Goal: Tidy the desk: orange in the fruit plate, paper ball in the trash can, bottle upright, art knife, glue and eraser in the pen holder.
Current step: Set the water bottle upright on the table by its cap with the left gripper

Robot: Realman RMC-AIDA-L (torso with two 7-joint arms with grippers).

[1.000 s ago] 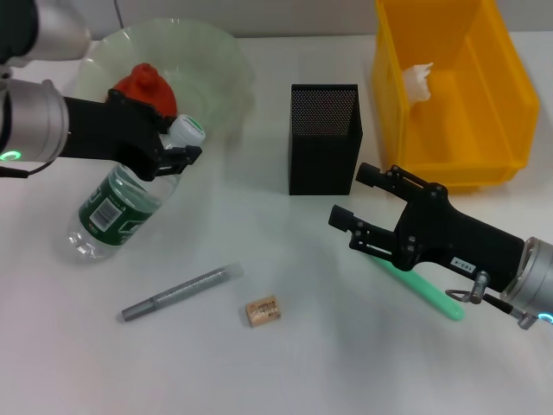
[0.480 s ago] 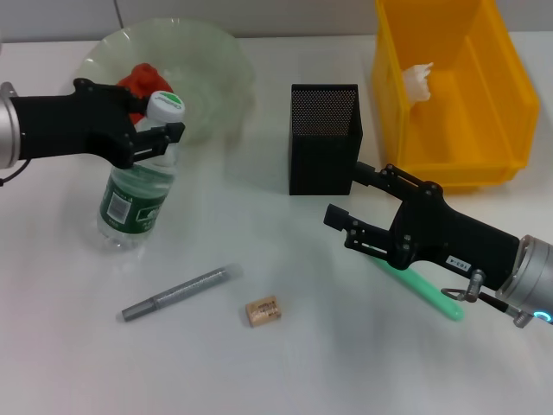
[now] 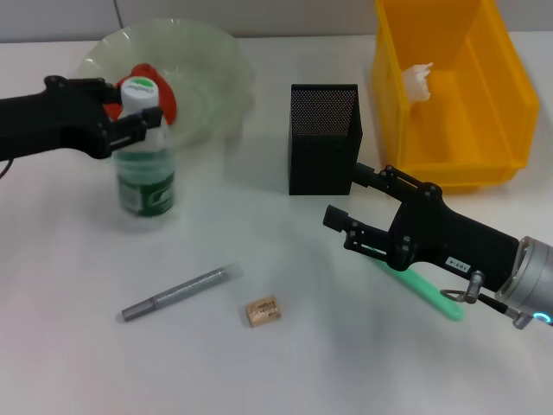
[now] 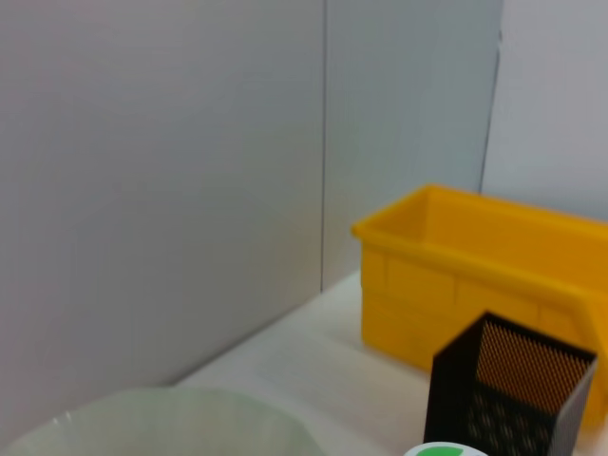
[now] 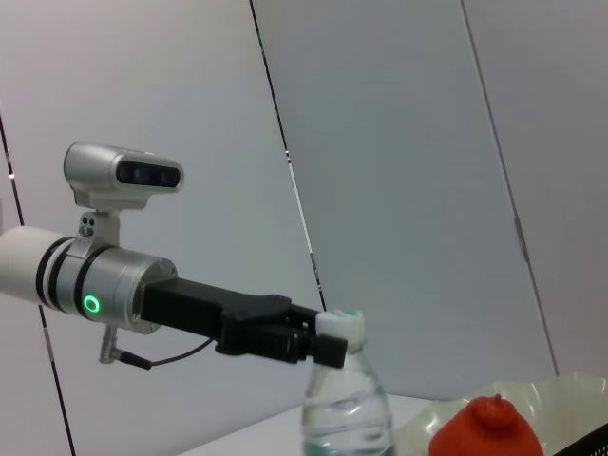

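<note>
The bottle (image 3: pixel 145 169) stands upright on the table in front of the fruit plate (image 3: pixel 212 60). My left gripper (image 3: pixel 141 118) is shut on its neck under the white-and-green cap; the same grip on the bottle (image 5: pixel 347 410) shows in the right wrist view. The orange (image 3: pixel 162 93) lies in the plate, partly behind the cap. Inside the yellow trash can (image 3: pixel 497 95) sits the paper ball (image 3: pixel 419 79). My right gripper (image 3: pixel 350 207) hovers open and empty just in front of the black pen holder (image 3: pixel 324 138). The green art knife (image 3: pixel 425 292) lies under the right arm. The grey glue stick (image 3: pixel 180 293) and the eraser (image 3: pixel 263 310) lie on the near table.
The left wrist view shows the trash can (image 4: pixel 475 275), the pen holder (image 4: pixel 508 389) and the plate's rim (image 4: pixel 161 418). Bare white table lies between the bottle and the pen holder.
My left gripper has swung the bottle from leaning to upright and shifted it slightly right. The right arm has barely moved.
</note>
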